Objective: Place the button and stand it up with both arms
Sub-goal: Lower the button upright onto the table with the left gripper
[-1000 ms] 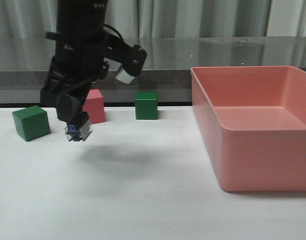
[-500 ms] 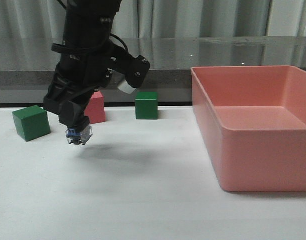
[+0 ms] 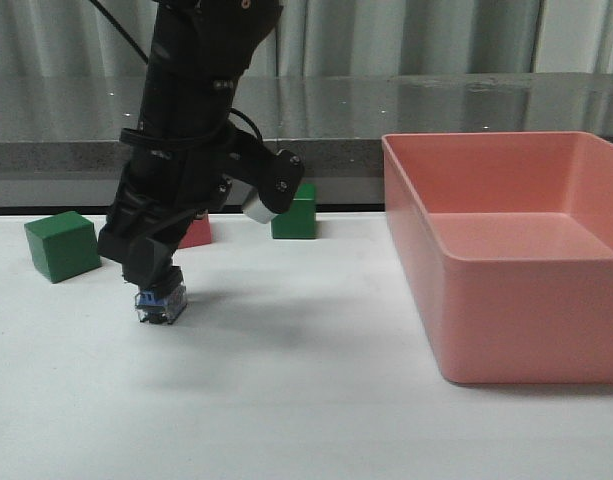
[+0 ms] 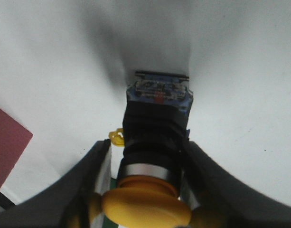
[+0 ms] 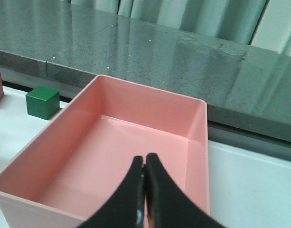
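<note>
We are setting the button [image 3: 160, 303] down — its clear-blue base meets the table [image 3: 286, 400] at seven o'clock from the pink cube [image 3: 196, 232]. Our left gripper [image 3: 156, 290] clamps its barrel; the right gripper [image 5: 144, 199] idles, pressed together and empty. Next: release gently, straight up.

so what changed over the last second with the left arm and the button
The left gripper came down, carrying the button from mid-air to the table; its blue base now sits at or just above the surface. The grip stayed shut on it. The green cubes, pink cube and pink bin did not move.
</note>
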Motion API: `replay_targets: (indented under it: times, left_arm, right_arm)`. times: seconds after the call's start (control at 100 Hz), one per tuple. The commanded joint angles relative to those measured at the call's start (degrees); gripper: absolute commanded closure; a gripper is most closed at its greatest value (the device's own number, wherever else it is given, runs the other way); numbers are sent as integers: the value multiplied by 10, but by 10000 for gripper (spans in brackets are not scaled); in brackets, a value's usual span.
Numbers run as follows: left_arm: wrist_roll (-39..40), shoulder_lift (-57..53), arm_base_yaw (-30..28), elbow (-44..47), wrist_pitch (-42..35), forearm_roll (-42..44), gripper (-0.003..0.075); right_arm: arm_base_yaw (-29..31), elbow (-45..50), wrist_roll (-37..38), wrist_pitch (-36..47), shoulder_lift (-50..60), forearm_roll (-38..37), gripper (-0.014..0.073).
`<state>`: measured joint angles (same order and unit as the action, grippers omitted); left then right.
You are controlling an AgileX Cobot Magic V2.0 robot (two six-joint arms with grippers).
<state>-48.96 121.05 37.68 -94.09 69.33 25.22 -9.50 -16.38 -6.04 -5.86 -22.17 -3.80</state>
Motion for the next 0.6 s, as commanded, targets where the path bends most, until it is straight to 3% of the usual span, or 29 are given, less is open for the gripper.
replay_targets:
  times: [0.0, 0.32, 0.41, 0.59]
  left_arm:
    - [4, -30, 5, -16, 15, 12, 739]
    - [4, -30, 5, -16, 26, 12, 708]
    - [4, -30, 5, -16, 30, 11, 600]
    - [4, -30, 5, -24, 30, 12, 227]
  right_arm:
    - [2, -15, 1, 40, -3, -5, 654]
    - [2, -15, 1, 40, -3, -5, 654]
    - [2, -15, 1, 40, -3, -5, 654]
    - [2, -15, 1, 40, -3, -5, 654]
